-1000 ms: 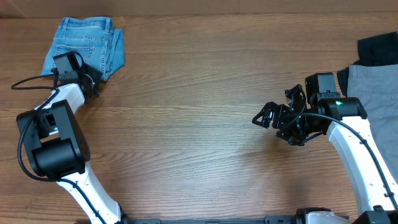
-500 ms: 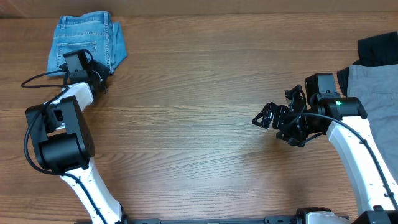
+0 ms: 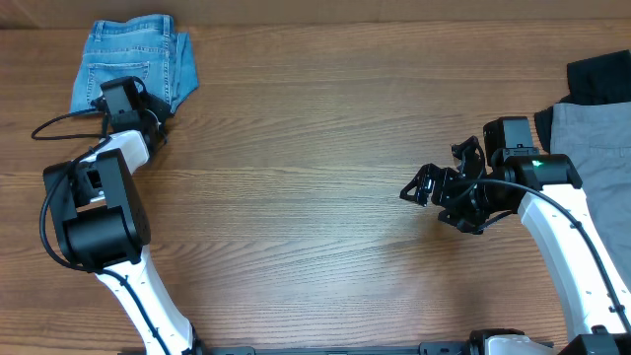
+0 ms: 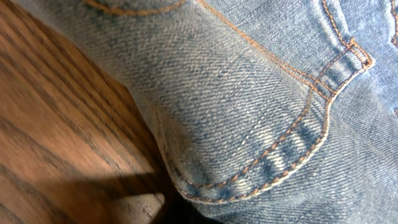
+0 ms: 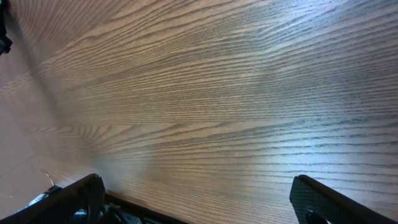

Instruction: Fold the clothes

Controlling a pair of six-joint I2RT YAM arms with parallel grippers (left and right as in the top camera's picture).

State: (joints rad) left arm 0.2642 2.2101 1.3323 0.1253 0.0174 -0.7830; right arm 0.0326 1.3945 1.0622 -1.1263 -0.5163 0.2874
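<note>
Just changed: jeans (image 3: 133,57), folded, shoved slightly toward the upper left corner.
Left gripper (image 3: 148,110): against the denim; grip unclear.
Right gripper (image 3: 422,184): spread, empty, centre-right.
Meaning: grey trousers (image 3: 592,138), right edge, probably next.

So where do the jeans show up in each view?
Overhead: jeans lie folded in the top-left corner.
Left wrist: jeans fill most of the frame, close up.
Right wrist: not in it.
Shared landmark: the wooden table, at the lower left of the left wrist view and across the right wrist view.
</note>
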